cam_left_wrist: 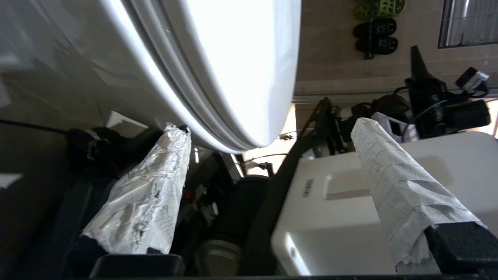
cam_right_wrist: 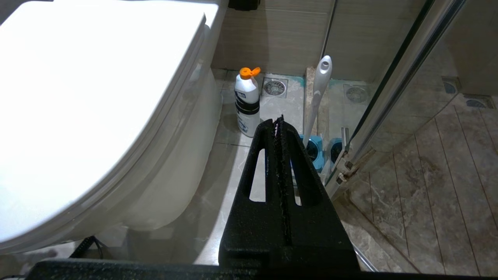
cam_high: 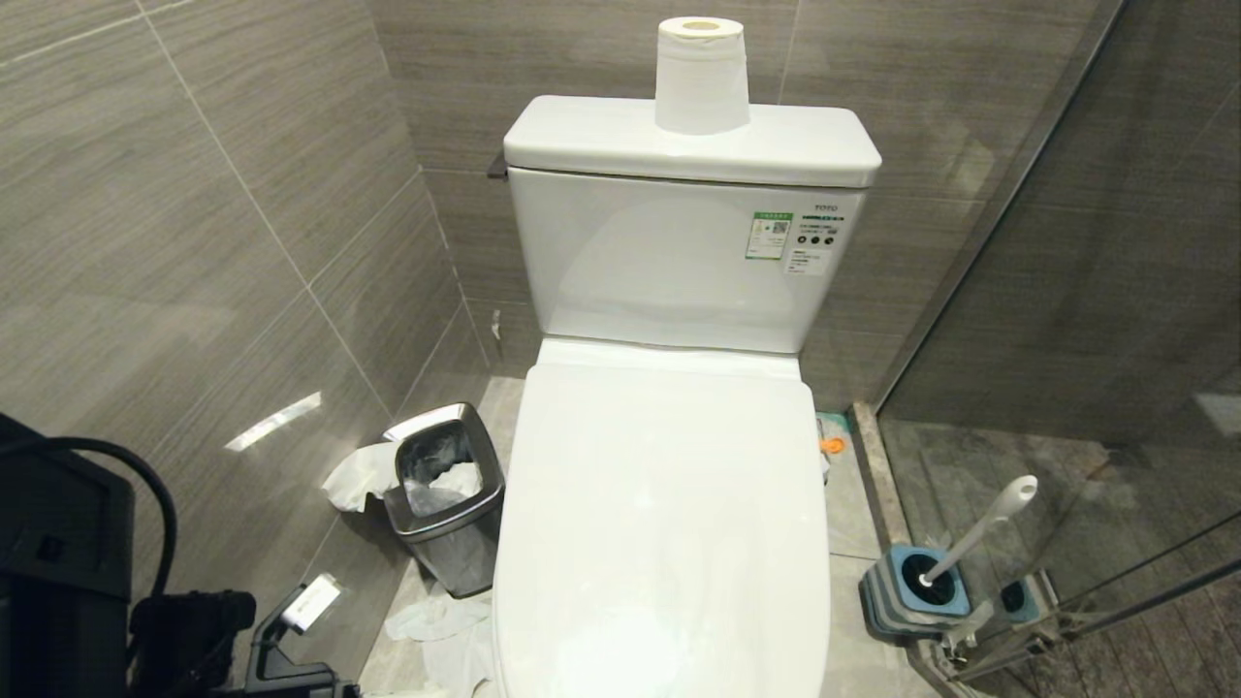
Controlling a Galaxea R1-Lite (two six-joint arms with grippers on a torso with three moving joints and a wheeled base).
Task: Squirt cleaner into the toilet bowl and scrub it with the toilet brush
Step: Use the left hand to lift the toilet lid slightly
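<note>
Toilet bowl (cam_high: 669, 523) fills the middle of the head view with its lid down. The toilet brush (cam_high: 979, 528) stands tilted in its grey-and-blue holder (cam_high: 906, 591) on the floor beside the glass shower door (cam_high: 1096, 320). A white cleaner bottle (cam_right_wrist: 247, 103) with an orange cap stands on the floor between bowl and brush. The left gripper (cam_left_wrist: 268, 140) hangs spread and empty at the lid's front edge, its fingers (cam_left_wrist: 144, 198) wrapped in paper. The right gripper (cam_right_wrist: 279, 118) is clenched on nothing, low beside the bowl.
</note>
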